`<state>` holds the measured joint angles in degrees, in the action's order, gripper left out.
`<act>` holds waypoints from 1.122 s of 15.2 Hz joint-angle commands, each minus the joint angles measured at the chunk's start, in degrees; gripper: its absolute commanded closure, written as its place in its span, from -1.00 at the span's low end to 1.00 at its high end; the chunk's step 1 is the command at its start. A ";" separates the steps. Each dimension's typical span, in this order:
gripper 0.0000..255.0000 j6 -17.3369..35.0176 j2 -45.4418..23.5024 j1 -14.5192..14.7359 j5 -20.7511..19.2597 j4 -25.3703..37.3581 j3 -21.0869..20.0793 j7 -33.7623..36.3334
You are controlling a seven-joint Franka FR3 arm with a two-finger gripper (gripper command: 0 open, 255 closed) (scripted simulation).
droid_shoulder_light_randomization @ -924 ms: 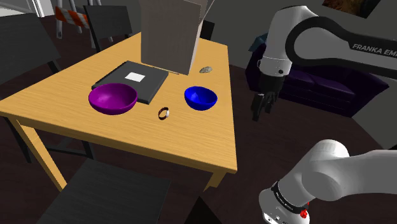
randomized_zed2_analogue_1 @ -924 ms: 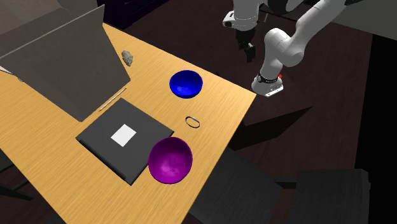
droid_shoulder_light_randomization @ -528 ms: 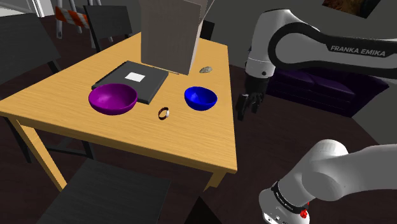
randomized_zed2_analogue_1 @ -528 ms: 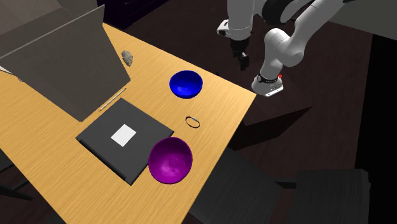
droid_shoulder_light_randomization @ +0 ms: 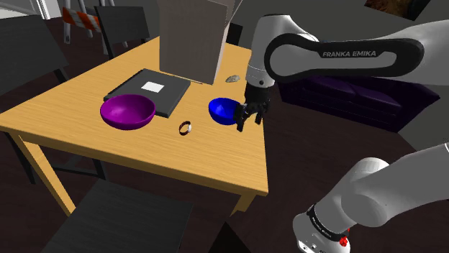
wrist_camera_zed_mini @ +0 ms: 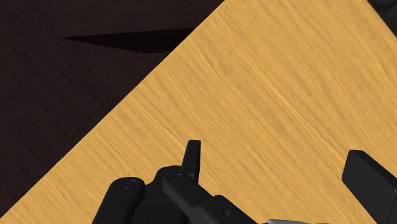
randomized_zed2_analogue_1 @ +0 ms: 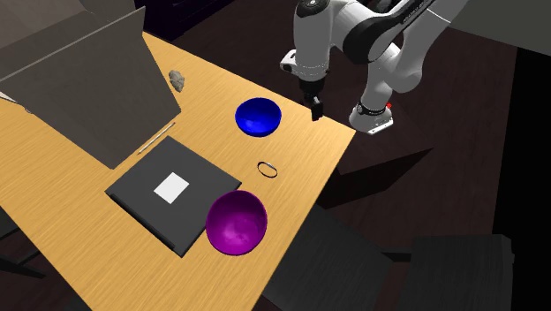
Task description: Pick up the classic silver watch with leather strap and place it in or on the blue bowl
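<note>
The watch [droid_shoulder_light_randomization: 186,128] is a small ring-shaped band lying on the wooden table [droid_shoulder_light_randomization: 86,129] between the two bowls; it is also in the second exterior view [randomized_zed2_analogue_1: 267,169]. The blue bowl [droid_shoulder_light_randomization: 227,111] [randomized_zed2_analogue_1: 258,116] stands near the table's edge and holds nothing. My gripper [droid_shoulder_light_randomization: 242,126] [randomized_zed2_analogue_1: 316,112] hangs just beside the blue bowl, over the table's edge and well apart from the watch. In the wrist view the gripper [wrist_camera_zed_mini: 280,168] is open, its fingers [wrist_camera_zed_mini: 193,156] apart over bare wood with nothing between them.
A purple bowl [droid_shoulder_light_randomization: 127,111] [randomized_zed2_analogue_1: 236,221] sits beyond the watch. A dark flat book [droid_shoulder_light_randomization: 149,91] lies next to it, and a tall cardboard box [droid_shoulder_light_randomization: 193,36] stands behind. A small grey lump [droid_shoulder_light_randomization: 232,77] lies near the box. Dark chairs [droid_shoulder_light_randomization: 115,219] surround the table.
The arm has swung in from beyond the table's edge toward the table. The gripper now hangs over the edge beside the blue bowl. The watch and bowls have not moved.
</note>
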<state>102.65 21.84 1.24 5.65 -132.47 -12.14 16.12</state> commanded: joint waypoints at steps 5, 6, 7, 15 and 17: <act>-1.00 7.19 -11.69 -0.16 -2.38 7.69 -3.23 6.12; -1.00 8.09 -13.68 -0.15 -3.04 9.24 -3.64 7.18; -1.00 8.92 -15.69 -0.11 -3.76 10.87 -4.03 8.26; -1.00 12.61 -32.06 1.69 -11.08 26.62 -5.39 16.77; -1.00 12.68 -36.26 2.60 -13.04 31.42 -5.24 18.64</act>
<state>114.67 -12.18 3.37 -6.30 -103.01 -17.42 33.65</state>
